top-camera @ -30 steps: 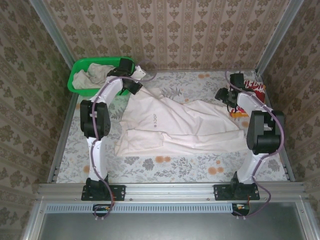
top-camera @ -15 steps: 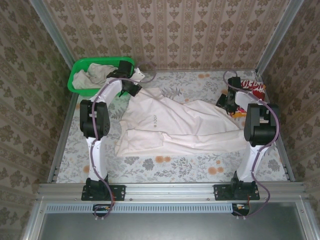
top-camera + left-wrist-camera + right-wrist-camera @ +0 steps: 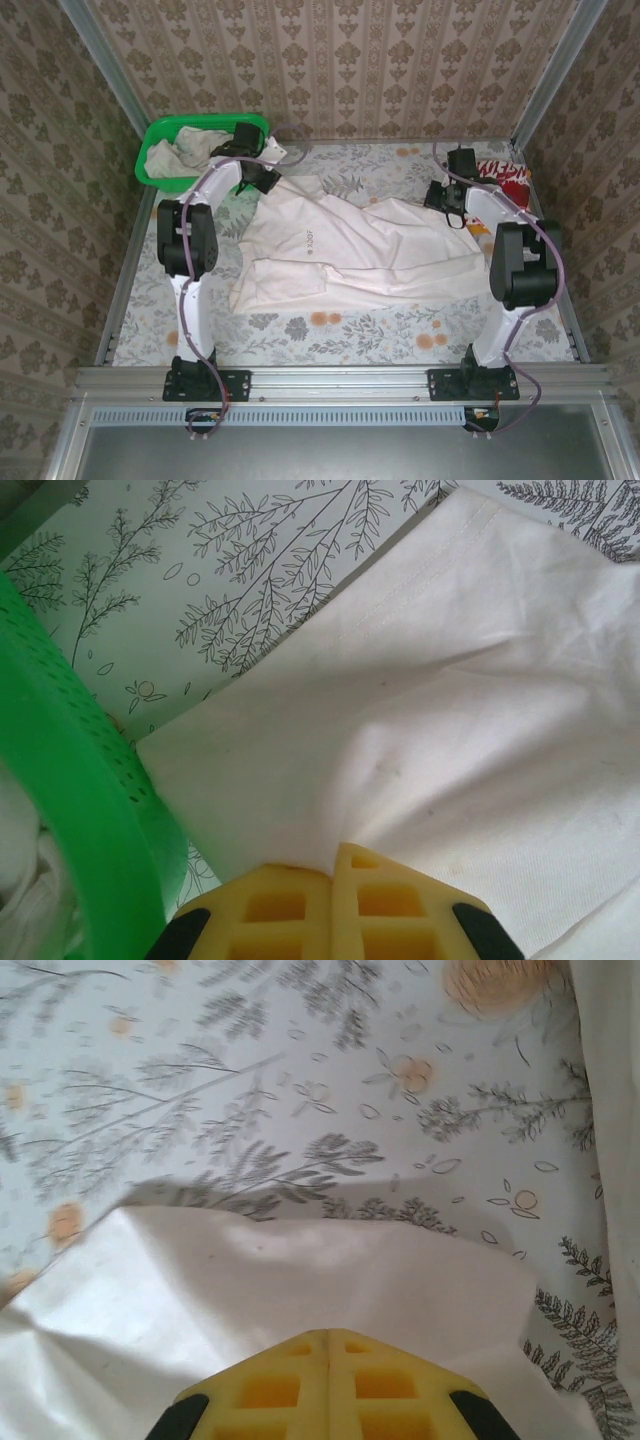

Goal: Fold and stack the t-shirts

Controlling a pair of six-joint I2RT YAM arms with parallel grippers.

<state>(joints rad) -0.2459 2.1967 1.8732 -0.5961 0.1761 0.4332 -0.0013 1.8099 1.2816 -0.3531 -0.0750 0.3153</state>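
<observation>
Left pincer (image 3: pixel 333 852) clamped; right pincer (image 3: pixel 328 1338) seemingly clamped too.

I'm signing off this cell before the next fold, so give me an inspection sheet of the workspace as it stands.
Surface: floral-print table cover, lying flat.
Job's things: off-white t-shirt spread out, unfolded and rumpled, with its dark print facing up; red-and-white patterned shirt at the far right corner.
Clutter: green basket at the far left corner, with crumpled pale cloth inside.
Hands: left hand shut on the t-shirt's corner beside the basket; right hand shut on its far right edge.
Cables: a cable loops along each arm; no snag seen.
Surroundings: patterned walls; metal frame rail along the near edge.
</observation>
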